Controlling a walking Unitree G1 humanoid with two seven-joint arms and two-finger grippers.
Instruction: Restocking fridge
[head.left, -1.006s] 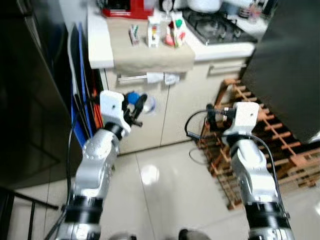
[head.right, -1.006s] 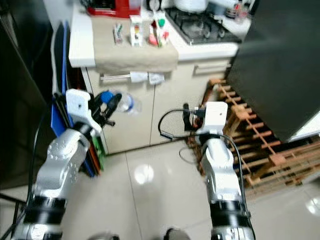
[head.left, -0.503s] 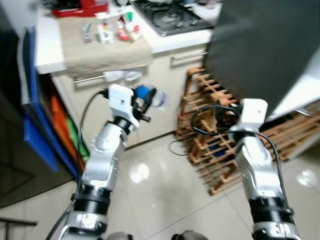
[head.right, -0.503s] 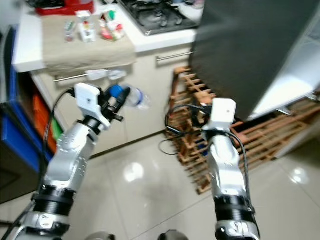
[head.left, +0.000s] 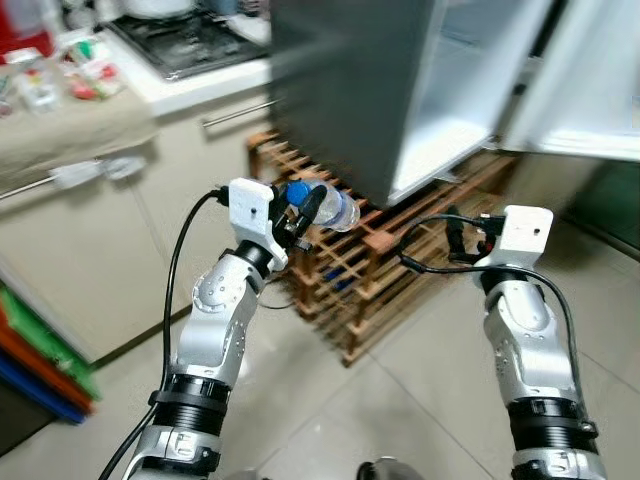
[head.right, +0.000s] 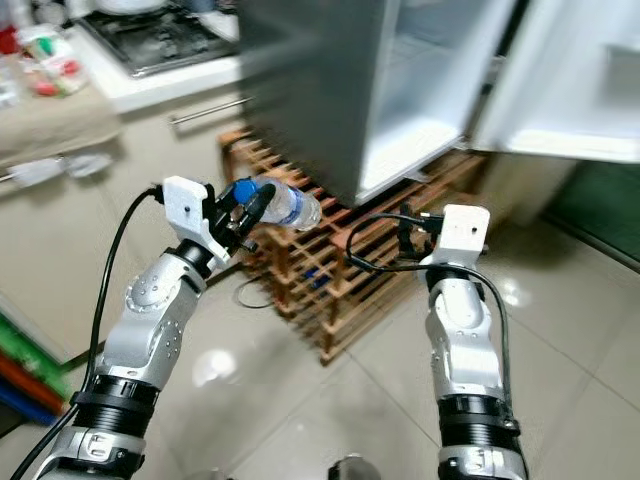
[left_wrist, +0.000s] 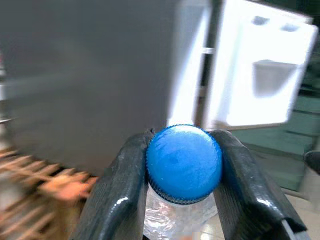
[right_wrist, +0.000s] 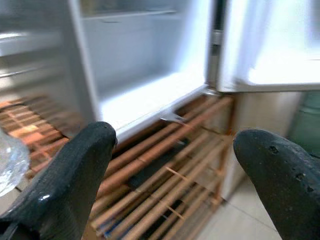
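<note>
**Left gripper holds water bottle by its cap, fridge open ahead**

Left eye view: left gripper (head.left: 303, 212) raised at chest height, fingers clamped on the blue cap end of a clear plastic water bottle (head.left: 335, 210); bottle lies roughly level, its body pointing toward the fridge (head.left: 400, 80). Fridge door (head.left: 585, 90) swung open on the right, pale interior visible. Fridge stands on a wooden slat pallet (head.left: 370, 290), which sticks out onto the tiled floor (head.left: 420, 400). Right gripper (head.left: 458, 237) raised just in front of the pallet, holding nothing. Counter with gas hob (head.left: 185, 40) at upper left, small cartons (head.left: 85, 80) on a cloth beside it, blurred.

Right eye view: same scene. Bottle (head.right: 290, 207) in the left gripper (head.right: 245, 205), near the dark fridge side panel (head.right: 310, 80). Right gripper (head.right: 410, 232) beside a looped black cable (head.right: 375, 250).

Left wrist view: two black fingers (left_wrist: 117, 190) pressed on either side of the blue cap (left_wrist: 184, 162), crinkled clear plastic just under it. Blurred grey fridge wall and white door behind.

Right wrist view: right fingers (right_wrist: 65, 175) spread wide apart, empty. Between them the open fridge compartment (right_wrist: 145, 75) and pallet slats (right_wrist: 170, 165). Edge of the bottle (right_wrist: 10, 162) next to one finger.
</note>
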